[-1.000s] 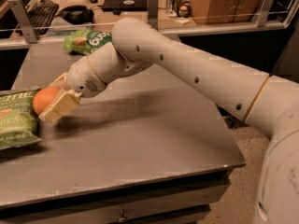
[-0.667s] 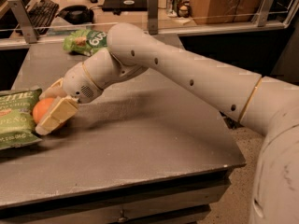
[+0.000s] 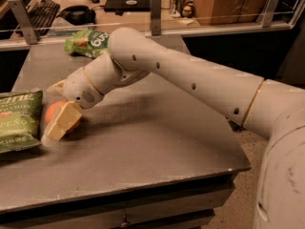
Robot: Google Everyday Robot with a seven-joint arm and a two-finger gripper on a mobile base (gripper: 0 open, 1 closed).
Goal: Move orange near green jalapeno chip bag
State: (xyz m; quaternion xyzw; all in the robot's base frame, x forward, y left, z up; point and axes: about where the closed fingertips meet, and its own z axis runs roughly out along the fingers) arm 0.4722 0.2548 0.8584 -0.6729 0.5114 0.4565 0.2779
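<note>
The orange is low at the table's left side, right beside the right edge of the dark green jalapeno chip bag, which lies flat at the left edge. My gripper is open around the orange, with one tan finger in front of it and the other behind it. The front finger hides most of the orange. I cannot tell whether the orange touches the table.
A brighter green bag with a white round logo lies at the back of the grey table. My arm stretches across the table from the right. Behind a rail are a keyboard and cans.
My gripper has moved the orange a little to the right, away from the bag.
</note>
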